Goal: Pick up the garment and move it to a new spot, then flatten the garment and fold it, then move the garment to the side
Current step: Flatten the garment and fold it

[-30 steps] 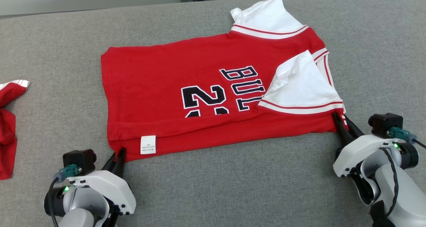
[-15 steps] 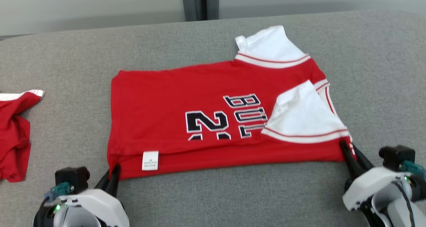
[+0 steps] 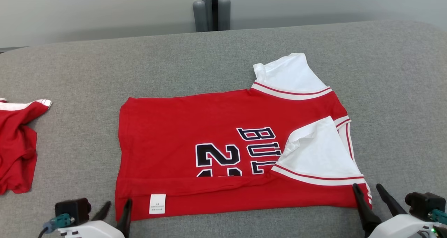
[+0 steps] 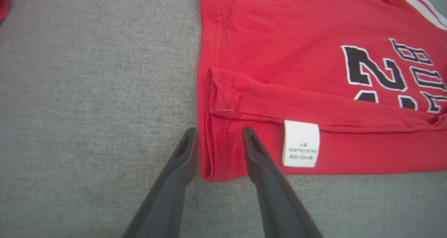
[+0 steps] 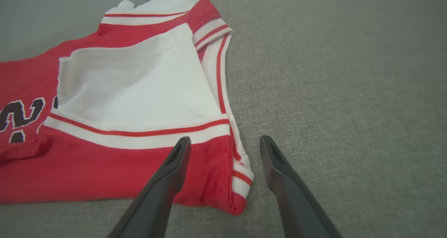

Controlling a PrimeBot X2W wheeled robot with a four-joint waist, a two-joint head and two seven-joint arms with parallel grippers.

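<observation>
Showing BUL, red jersey (image 3: pixel 167 126), white label (image 3: pixel 157 203)

Garment (image 3: pixel 195 126) flat on table (image 3: pixel 104 67) middle; other cloth (image 3: pixel 15 147) well apart to left

the head camera looks down from high up and sees the whole red shirt (image 3: pixel 167 133) on the grey table (image 3: pixel 104 70). the left wrist camera sits low and close behind the left gripper (image 4: pixel 219 130), facing the shirt's bottom corner with the white label (image 4: pixel 301 143). the right wrist camera sits low and close behind the right gripper (image 5: pixel 225 138), facing the sleeve corner. the head view shares both corners.
</observation>
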